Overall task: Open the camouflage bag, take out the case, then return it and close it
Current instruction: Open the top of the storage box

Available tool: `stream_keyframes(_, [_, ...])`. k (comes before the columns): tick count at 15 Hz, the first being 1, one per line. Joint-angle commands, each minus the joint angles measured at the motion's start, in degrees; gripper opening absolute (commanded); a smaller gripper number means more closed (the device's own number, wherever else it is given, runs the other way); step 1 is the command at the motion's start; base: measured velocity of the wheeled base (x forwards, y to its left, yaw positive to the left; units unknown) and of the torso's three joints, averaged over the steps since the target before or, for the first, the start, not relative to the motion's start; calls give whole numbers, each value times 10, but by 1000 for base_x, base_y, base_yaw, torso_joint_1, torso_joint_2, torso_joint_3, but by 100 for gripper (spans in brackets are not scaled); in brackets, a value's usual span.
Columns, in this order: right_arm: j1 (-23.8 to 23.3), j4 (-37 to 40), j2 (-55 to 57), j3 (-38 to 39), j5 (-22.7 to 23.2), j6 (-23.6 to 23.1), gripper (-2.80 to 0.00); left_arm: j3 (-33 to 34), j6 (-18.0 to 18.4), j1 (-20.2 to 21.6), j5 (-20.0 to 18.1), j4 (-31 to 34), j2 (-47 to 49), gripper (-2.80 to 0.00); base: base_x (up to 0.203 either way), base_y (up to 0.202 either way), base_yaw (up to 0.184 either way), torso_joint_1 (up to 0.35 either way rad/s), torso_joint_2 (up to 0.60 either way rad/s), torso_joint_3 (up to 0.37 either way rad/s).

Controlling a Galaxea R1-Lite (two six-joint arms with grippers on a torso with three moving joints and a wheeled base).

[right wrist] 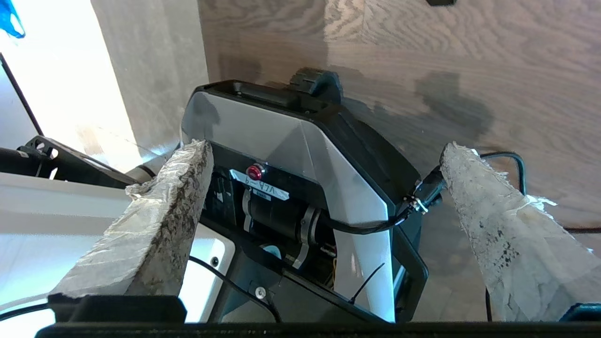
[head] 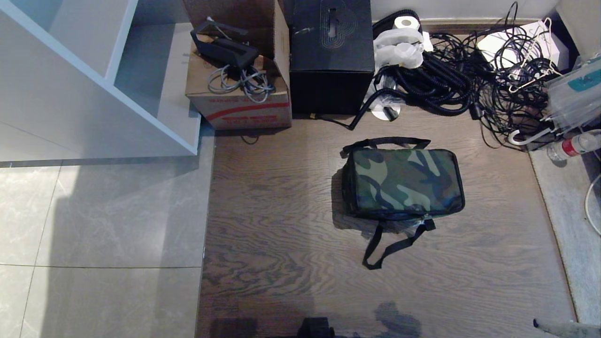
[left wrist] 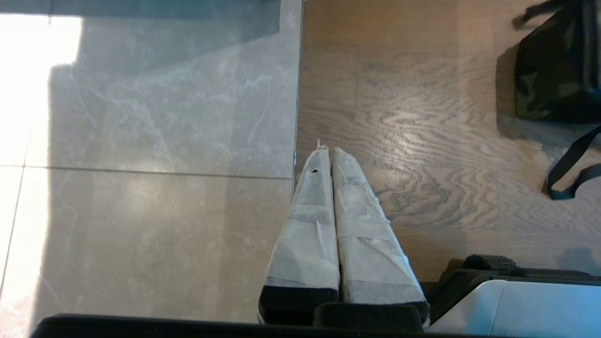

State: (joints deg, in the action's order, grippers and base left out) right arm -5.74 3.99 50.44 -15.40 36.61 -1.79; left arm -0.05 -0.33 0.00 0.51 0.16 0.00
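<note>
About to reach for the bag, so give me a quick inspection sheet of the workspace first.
Surface: brown wood-grain floor, grey tiles to the robot's left.
Job's things: camouflage bag lies flat on the wood floor, looks closed; one black strap trails toward the robot. No case seen.
Clutter: cardboard carton, black box, plastic bottle, all beyond or right of the bag, apart from it.
Grippers: left pincer shut, high over the tile-wood seam. Right pincer open, over the robot's base; neither touches the bag.
Cables: black cable tangle behind the bag; grey cable on the carton.
Surroundings: white shelf unit at far left.
</note>
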Motion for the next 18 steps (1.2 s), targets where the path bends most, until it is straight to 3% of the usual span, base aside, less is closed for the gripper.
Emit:
stream_keyframes(1, [0,1,5,-2,2,-1,0,0,0,0,0,0,0,-280,0,0,0,4,7,-194])
stream_keyframes(13, [0,-2,36,-4,5,-1,0,0,-1,0,0,0,0,-280,0,0,0,1,2,-165])
stream_keyframes(18, [0,-138,198,-6,-25,-4,0,0,-1,0,0,0,0,-280,0,0,0,0,0,0])
